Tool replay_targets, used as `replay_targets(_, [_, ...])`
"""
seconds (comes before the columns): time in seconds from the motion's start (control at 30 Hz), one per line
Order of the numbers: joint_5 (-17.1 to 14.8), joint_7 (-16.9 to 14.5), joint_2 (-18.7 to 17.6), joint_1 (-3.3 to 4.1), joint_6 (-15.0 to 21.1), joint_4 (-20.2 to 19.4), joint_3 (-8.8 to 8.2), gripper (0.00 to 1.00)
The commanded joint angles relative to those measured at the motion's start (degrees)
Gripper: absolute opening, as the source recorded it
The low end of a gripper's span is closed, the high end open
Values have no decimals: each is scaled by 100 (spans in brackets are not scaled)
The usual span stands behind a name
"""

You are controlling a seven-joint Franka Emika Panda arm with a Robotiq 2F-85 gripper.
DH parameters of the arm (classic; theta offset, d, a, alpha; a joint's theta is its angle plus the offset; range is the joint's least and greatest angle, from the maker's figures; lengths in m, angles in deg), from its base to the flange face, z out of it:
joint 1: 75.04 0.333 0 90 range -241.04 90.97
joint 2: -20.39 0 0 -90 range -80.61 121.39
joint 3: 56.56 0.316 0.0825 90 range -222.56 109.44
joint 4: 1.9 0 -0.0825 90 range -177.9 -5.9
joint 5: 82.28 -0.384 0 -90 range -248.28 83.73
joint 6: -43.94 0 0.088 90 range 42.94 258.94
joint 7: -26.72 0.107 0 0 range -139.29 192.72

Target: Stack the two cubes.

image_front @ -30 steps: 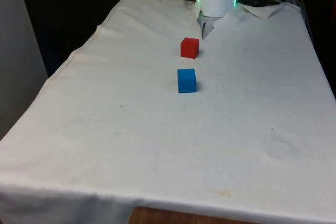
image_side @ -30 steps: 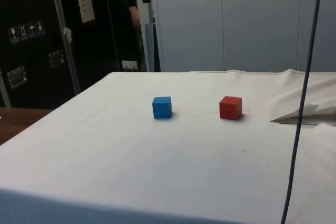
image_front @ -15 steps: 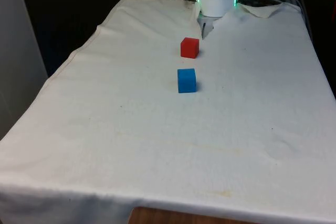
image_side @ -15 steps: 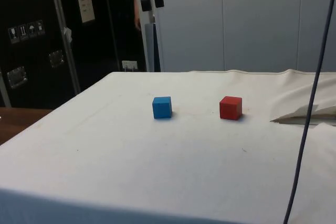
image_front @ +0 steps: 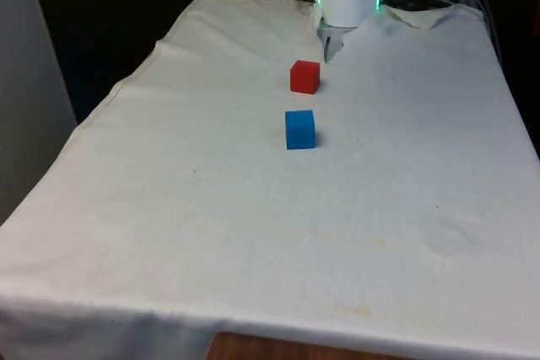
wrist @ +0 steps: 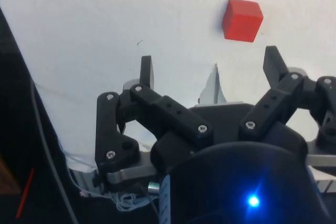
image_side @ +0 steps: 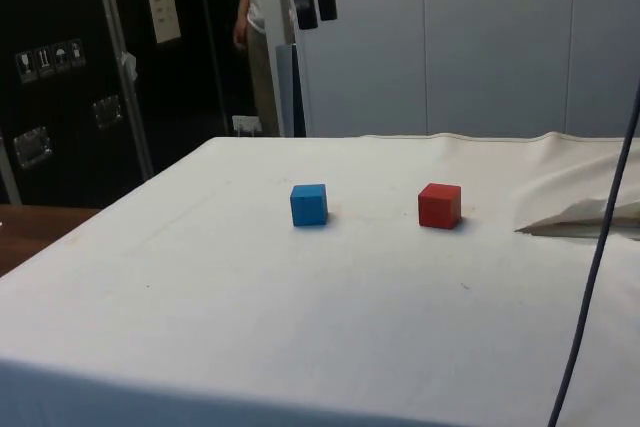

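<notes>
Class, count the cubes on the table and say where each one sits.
2. The red cube lies on the white cloth nearer the robot base; the blue cube lies apart from it, farther from the base. Neither is stacked.

cloth (image_front: 211,208): bare and flat around both cubes, open on every side of them.
blue cube (image_front: 299,129): stands alone, well apart from the table edges.
red cube (image_front: 305,77): farther back, a clear gap between it and the blue one.
gripper (image_side: 311,9): high above the table in the side view, fingers spread with nothing between them, free air below.
cable (image_side: 595,257): hangs across the side view's right, away from the cubes.
</notes>
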Motion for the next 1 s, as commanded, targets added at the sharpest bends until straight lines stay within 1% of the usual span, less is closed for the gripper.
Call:
replay_targets(0.0, [69,74,86,0,103,-115,29,100])
replay_targets(0.13, [126,149,292,0,269,-447,97,100])
replay_targets(0.17, [63,86,258,0,201,-407,80,100])
replay_targets(0.2, [138,166,332,0,321,-521,115,100])
replay_targets(0.27, [155,206,401,0,401,-647,143,100])
replay_targets(0.3, [183,252,476,0,476,-779,189,100])
replay_targets(0.4, [218,315,584,0,579,-957,241,100])
replay_targets(0.43, [229,332,625,-6,607,-1014,264,100])
replay_targets(0.47, [160,252,544,0,527,-928,229,100])
replay_targets(0.5, [235,350,659,-6,630,-1071,281,100])
replay_targets(0.63, [258,418,854,-6,762,-1335,355,100])
replay_targets(0.77, [218,395,968,-6,837,-1501,344,100])
replay_targets(0.8, [212,378,940,0,768,-1455,338,100])
replay_targets(0.83, [218,401,985,-6,854,-1541,344,100])
replay_targets(0.97, [229,395,1112,-17,882,-1719,338,100])
